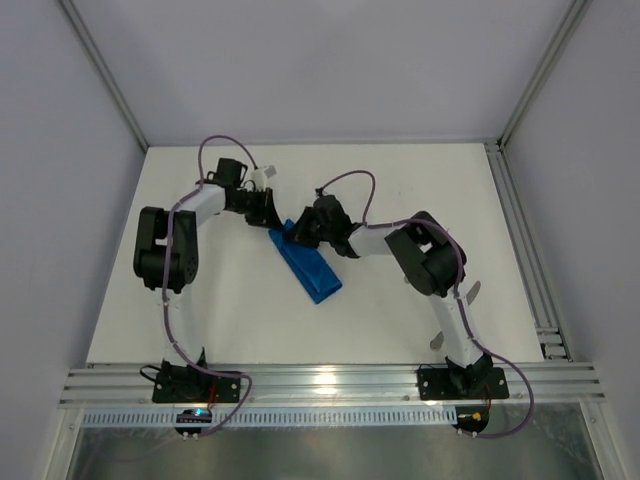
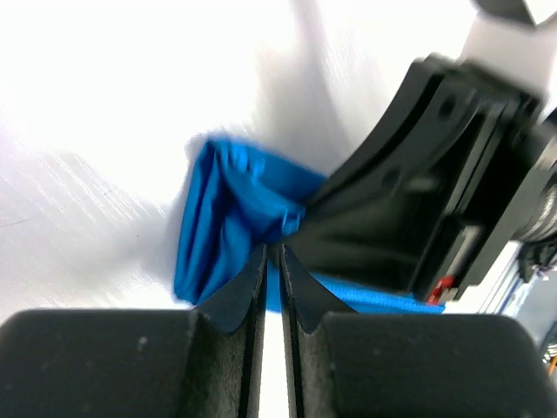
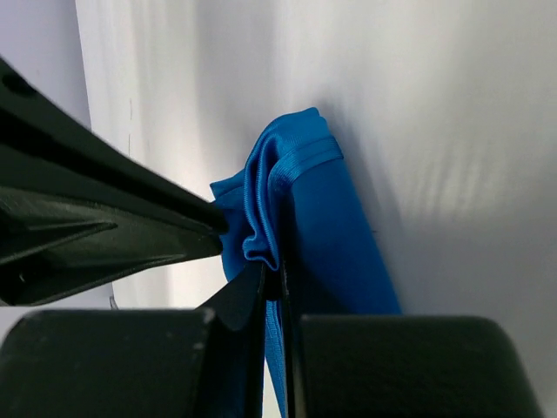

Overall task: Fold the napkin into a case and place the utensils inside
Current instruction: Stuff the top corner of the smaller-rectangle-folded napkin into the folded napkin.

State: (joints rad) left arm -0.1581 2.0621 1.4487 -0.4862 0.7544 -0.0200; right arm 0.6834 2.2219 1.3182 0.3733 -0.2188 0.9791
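**A:** Where is the cloth lying?

**B:** One napkin [image 1: 312, 272], folded into a narrow blue strip, is lying diagonally in the middle of the counter [image 1: 420, 180]. It is running from upper left toward lower right, and all of its edges are sitting well apart from the counter's rim.

**A:** How much room is showing around it?

**B:** Bare counter is stretching across the upper part of the frame and the lower left. A metal rail [image 1: 330, 382] is bounding the bottom edge, and a second rail [image 1: 522, 240] is bounding the right side. The left arm [image 1: 165, 250] is bending out near the left edge.

**A:** And the grippers?

**B:** Both are crowding the strip's upper-left end, just beside each other. The right gripper [image 3: 272, 268] is clamping a bunched fold of the cloth between its tips. The left gripper [image 2: 272, 254] is standing with its fingers nearly together, a thin slit between them and the tips at the cloth. Whether it is pinching anything, I cannot tell.

**A:** What are you counting?

**B:** One napkin, two arms, two grippers, two rails.
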